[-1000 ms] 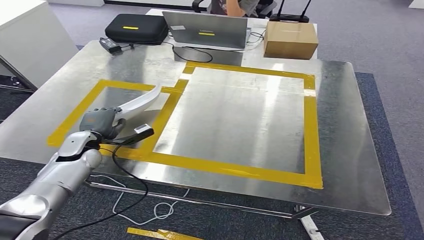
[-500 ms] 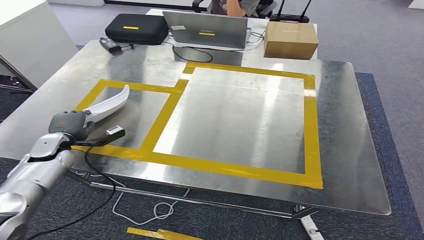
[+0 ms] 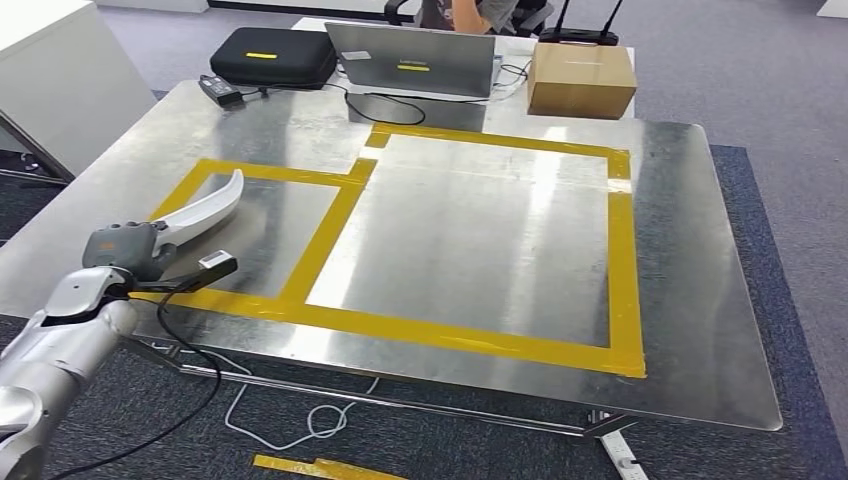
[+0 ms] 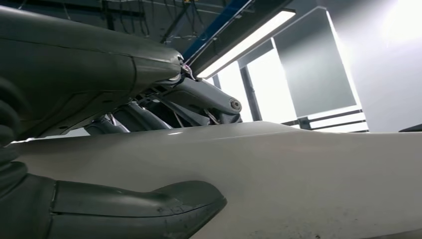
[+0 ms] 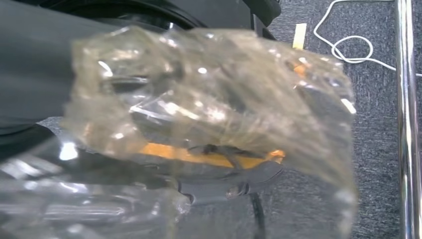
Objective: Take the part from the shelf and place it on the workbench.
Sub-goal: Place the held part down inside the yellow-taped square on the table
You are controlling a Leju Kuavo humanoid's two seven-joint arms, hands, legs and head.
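With the left hand gripping the white part, lower it flat inside the small yellow-taped square on the counter before letting go.

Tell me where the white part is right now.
In the head view, the white part is held in the left hand over the near-left of the metal workbench, its tip above the smaller yellow-taped square.
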